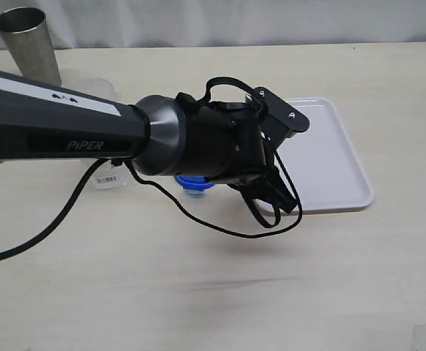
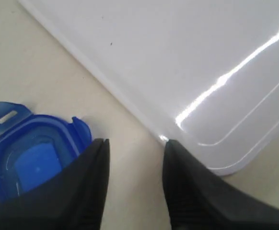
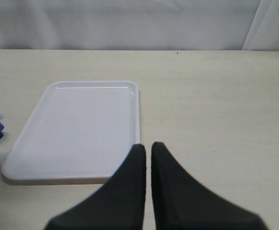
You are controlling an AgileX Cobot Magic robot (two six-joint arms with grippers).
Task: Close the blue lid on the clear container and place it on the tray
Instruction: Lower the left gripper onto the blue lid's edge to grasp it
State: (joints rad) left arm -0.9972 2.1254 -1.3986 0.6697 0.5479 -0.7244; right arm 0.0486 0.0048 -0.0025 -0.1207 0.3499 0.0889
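Far left: grey metal cup [image 1: 26,40], not ours. Just right of it, a clear plastic item, not our container [image 1: 107,174], sits behind the left arm [image 1: 52,124]. Only its rim area and the labelled end show, so I can't tell if it's upright or lying down.

Next right, under the wrist: the blue lid [image 2: 29,158], resting on top of the small clear container with its flaps splayed out. It is on the container but not yet snapped shut, so the closing step isn't done.

Left gripper [image 2: 135,146]: jaws partly apart, with only bare table between them. The lid is outside the jaws, just beside one finger [image 2: 89,191], which overlaps its rim in the wrist view. I can't tell whether they touch. The other finger [image 2: 197,191] is on the tray [image 2: 178,72] side, near the tray's corner.

Key relation: the lid is offset sideways from the claw, away from the tray, with the container right under it. My read is the claw must shift that way and straddle the rim or a flap. The lid is round, so there's no long axis to line up with; the flaps are the only handles.

The tray lies right of the lid, close but apart, with nothing on it.

Right gripper [image 3: 146,146]: jaws pressed together and empty, out past the tray's far side, well apart from the lid. The left arm is clearly nearer to both lid and container.
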